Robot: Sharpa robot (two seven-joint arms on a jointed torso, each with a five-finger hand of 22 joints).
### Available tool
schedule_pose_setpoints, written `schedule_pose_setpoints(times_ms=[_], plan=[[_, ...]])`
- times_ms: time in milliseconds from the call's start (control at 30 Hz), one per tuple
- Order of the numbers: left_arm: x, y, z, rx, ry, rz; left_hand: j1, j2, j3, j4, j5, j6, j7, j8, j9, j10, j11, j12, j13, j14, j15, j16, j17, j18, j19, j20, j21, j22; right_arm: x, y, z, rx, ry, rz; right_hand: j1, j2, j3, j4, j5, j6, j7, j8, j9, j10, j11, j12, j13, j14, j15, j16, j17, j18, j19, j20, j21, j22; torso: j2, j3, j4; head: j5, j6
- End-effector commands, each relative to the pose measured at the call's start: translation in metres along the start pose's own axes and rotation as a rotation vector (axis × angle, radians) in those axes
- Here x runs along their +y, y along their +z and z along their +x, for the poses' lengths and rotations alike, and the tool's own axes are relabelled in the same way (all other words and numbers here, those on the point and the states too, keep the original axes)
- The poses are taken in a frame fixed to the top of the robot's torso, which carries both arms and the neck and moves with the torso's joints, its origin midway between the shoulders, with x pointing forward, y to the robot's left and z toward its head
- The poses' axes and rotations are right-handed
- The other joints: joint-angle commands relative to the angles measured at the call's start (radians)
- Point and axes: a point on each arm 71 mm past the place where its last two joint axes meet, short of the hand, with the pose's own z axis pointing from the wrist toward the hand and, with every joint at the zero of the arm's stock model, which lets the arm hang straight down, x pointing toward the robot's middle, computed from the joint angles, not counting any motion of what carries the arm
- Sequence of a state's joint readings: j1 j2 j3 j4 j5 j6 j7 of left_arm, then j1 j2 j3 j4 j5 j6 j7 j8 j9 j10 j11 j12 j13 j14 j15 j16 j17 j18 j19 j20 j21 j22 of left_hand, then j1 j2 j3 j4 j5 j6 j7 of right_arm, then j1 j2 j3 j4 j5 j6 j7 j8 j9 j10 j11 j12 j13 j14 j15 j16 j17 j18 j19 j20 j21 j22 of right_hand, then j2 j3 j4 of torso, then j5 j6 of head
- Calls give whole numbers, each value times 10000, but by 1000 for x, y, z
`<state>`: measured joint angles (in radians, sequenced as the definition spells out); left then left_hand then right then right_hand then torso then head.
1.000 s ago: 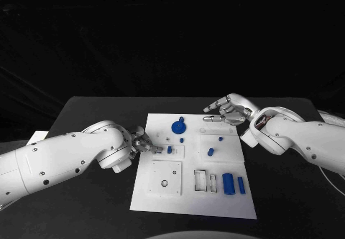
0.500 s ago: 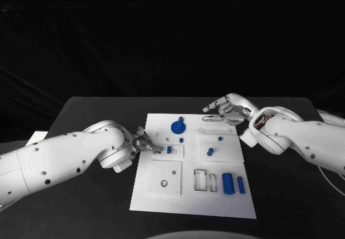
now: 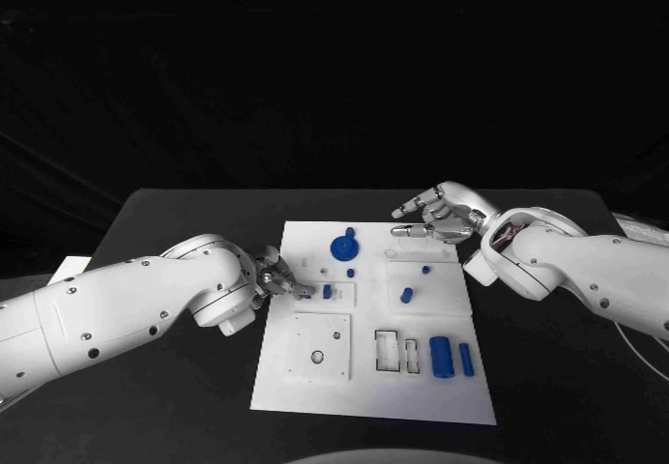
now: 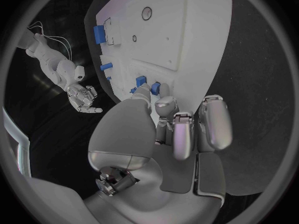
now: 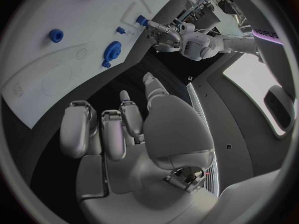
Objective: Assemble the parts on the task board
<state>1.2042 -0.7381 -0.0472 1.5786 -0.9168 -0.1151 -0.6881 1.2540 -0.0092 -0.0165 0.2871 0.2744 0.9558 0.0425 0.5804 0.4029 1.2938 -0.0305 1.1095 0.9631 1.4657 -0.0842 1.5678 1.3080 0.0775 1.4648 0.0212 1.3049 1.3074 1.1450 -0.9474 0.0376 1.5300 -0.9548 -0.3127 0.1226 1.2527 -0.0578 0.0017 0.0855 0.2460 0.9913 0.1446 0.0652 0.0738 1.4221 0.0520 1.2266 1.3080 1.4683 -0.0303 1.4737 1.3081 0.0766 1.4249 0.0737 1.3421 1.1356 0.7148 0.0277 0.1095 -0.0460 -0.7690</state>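
The task board is a white rectangular plate lying in the middle of the black table, its long side running away from the robot. In the head view a blue gear-shaped part sits toward 12 o'clock on the board, a small blue peg stands near the centre, and two blue cylinders, a thick one and a thin one, lie side by side toward 4 o'clock. Beside them are two rectangular recesses, and at 7 o'clock a raised square panel with small holes. The left hand rests at the board's 9 o'clock edge, its fingertips close to a small blue part; whether it touches that part cannot be told here. The right hand hovers by the board's 1 o'clock corner, fingers apart and holding nothing.

In the left wrist view the left hand reaches onto the board with fingers curled, and two small blue parts lie right at its fingertips; a firm grip cannot be made out.

In the right wrist view the right hand is spread and empty, off the board's edge, well apart from the gear
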Motion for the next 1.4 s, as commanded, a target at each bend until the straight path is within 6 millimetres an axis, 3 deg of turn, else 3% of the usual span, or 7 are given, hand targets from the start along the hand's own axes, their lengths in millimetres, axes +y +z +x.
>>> schedule_pose_setpoints(times_ms=[33, 333, 533, 700, 767, 900, 1400], plan=[[-1, 0, 2, 137, 129, -3, 38, 69, 71, 5, 60, 42, -3, 60, -17, 53, 0, 33, -4, 1051, -85, 30, 2628, -197, 544, -81, 35, 663, 1, 0, 2, 152, 22, -104, 23, 104, -66, -17, 44, -14, -46, 28, 12, -74, -1, -8, 727, 676, 41, -38, 1059, 69, -30, 4, -46, -12, 6, -8, -1, -9, -14], [-2, 1, 1, 90, 93, 40, 546, 272, 511, -89, -88, -40, -34, 82, -58, 21, -32, 7, -44, 1051, -115, 30, 2628, -191, 526, -106, 26, 682, 1, 0, 2, 171, 27, -103, 23, 104, -66, -17, 44, -14, -46, 28, 12, -74, -1, -8, 727, 676, 41, -38, 1059, 69, -30, 4, -46, -12, -6, 0, 8, -36, -41], [-3, 1, 0, -29, -7, 192, 1727, 444, 1889, -551, -386, -273, -33, 55, -115, -81, -52, -110, -123, 1051, -154, 30, 2628, -188, 509, -159, 21, 710, 1, 0, 2, 190, 30, -97, 23, 104, -66, -17, 44, -14, -46, 28, 12, -74, -1, -8, 727, 676, 41, -38, 1059, 69, -30, 4, -46, -12, -6, -4, 2, -15, -59], [-4, 0, 0, -94, -60, 349, 1723, -121, 3801, -499, -555, -357, 50, 255, -58, -61, 2, -193, -223, 1051, -40, 30, 2628, -184, 497, -125, 26, 754, 1, 0, 2, 208, 33, -89, 23, 104, -66, -17, 44, -14, -46, 28, 12, -74, -1, -8, 727, 676, 41, -38, 1059, 69, -30, 4, -46, -12, -9, 0, 6, -13, -49], [-5, 0, 0, -108, -72, 407, 1422, -529, 4672, -479, -687, -416, 116, 411, 13, -29, 9, -195, -249, 1051, -50, 30, 2628, -190, 493, -89, 26, 777, 1, 0, 3, 217, 35, -87, 23, 104, -66, -17, 44, -14, -46, 28, 12, -74, -1, -8, 727, 676, 41, -38, 1059, 69, -30, 4, -46, -12, -9, 1, 6, -11, -48], [-5, 0, 0, -135, -96, 489, 960, -880, 5805, -680, -823, -513, 70, 703, 174, 7, 42, -187, -283, 1051, -35, 30, 2628, -182, 488, -90, 9, 800, 0, 0, 3, 234, 39, -80, 23, 104, -66, -17, 44, -14, -46, 28, 12, -74, -1, -8, 727, 676, 41, -38, 1059, 69, -30, 4, -46, -12, -6, 0, 3, -14, -44], [-2, -8, 1, 862, -247, 679, 483, -1088, 6653, -1130, -1147, -635, 64, 997, 350, 45, 35, -174, -318, 1051, -38, 30, 2628, -178, 473, -53, -63, 795, -1, 1, 5, 303, 62, -51, 23, 104, -66, -17, 44, -14, -46, 28, 12, -74, -1, -8, 727, 676, 41, -38, 1059, 69, -30, 4, -46, -12, -13, 5, 5, -22, -29]])
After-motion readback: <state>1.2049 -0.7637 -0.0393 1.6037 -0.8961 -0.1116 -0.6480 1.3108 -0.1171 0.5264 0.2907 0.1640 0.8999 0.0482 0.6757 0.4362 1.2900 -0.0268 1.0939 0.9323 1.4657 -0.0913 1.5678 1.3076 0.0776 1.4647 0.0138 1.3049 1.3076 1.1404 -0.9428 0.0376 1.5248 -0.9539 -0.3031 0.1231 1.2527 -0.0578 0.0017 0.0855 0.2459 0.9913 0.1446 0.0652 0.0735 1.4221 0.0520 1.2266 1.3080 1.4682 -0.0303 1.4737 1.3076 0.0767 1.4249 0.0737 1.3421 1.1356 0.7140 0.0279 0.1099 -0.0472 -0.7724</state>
